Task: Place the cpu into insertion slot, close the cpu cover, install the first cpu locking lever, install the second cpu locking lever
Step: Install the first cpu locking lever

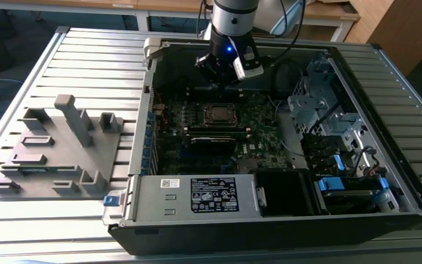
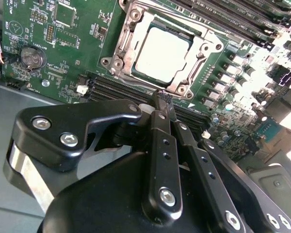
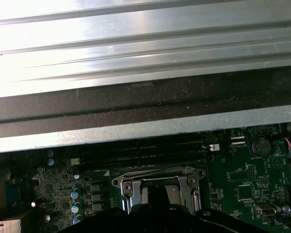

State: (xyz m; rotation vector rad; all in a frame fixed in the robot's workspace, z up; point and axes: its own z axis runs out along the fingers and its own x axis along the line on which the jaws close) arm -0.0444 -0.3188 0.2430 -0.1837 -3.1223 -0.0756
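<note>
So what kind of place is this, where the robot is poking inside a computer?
Probably a robotics lab or workshop. An open computer case lies on a ribbed metal table, a grey fixture block sits beside it, and the gripper hangs over the cpu in its insertion slot.

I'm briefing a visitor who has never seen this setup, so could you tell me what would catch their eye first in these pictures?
First, the open computer case on the ribbed metal table, with the arm's end effector reaching in over the green motherboard. In the second wrist view, the cpu sits in the insertion slot with the silvery cpu cover framing it, just beyond the fingertips. A grey fixture block lies on the exterior view's left.
</note>
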